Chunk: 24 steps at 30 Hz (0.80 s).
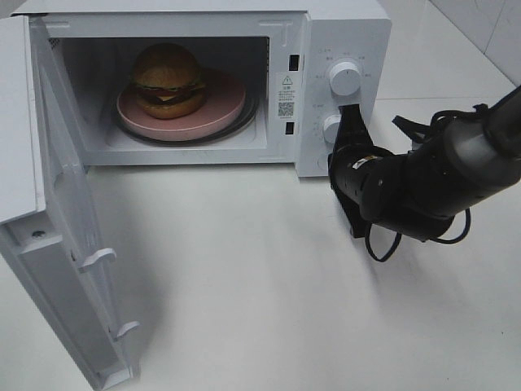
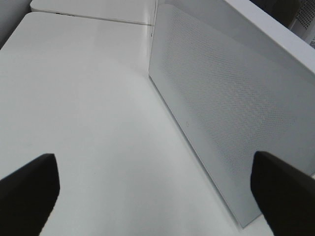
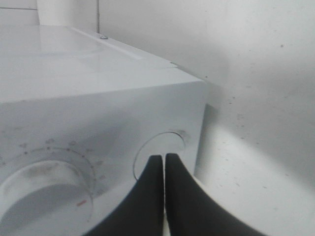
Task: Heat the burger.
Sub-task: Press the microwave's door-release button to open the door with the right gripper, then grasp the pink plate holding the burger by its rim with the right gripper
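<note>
two pressed-together fingers make the right gripper [image 3: 164,160] a blunt tip, close to the flat round button below the lower knob [image 3: 147,147]. to its left, the burger [image 1: 168,79] sits on a pink plate [image 1: 220,114] inside the microwave [image 1: 350,32]. farther out, the door [image 1: 57,244] hangs open beside the spread left gripper [image 2: 155,191].

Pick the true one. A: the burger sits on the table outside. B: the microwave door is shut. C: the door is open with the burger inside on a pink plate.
C: the door stands open and the burger rests on the pink plate inside.
</note>
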### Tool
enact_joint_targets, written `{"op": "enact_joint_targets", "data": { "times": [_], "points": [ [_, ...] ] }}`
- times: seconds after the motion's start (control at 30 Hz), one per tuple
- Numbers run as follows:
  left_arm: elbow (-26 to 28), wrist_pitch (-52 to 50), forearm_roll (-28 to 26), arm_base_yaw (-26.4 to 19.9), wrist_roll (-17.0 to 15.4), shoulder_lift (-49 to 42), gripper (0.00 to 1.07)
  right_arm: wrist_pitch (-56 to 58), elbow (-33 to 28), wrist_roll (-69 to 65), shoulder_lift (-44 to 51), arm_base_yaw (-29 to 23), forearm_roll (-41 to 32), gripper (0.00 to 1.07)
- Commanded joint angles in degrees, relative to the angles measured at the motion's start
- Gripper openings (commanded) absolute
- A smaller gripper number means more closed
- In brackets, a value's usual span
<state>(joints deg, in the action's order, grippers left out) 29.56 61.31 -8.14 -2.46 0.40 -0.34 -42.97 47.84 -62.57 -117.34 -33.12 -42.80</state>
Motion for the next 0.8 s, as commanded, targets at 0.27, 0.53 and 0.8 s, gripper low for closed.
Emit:
{"op": "enact_joint_targets", "data": {
  "times": [0.27,0.53,0.8],
  "points": [
    [0.0,-0.1,0.0,-0.1,-0.4,-1.0,0.98,12.5,-4.2,23.3,8.3,0.2,0.9,0.00],
    [0.0,-0.1,0.0,-0.1,-0.4,-1.0,0.98,19.0,-4.2,43.9,13.8,0.2,4.4,0.02],
    [0.0,-0.1,0.0,-0.1,-0.4,-1.0,0.98,28.8,-3.6,51.8,18.6,0.3,12.5,0.04]
  ]
}}
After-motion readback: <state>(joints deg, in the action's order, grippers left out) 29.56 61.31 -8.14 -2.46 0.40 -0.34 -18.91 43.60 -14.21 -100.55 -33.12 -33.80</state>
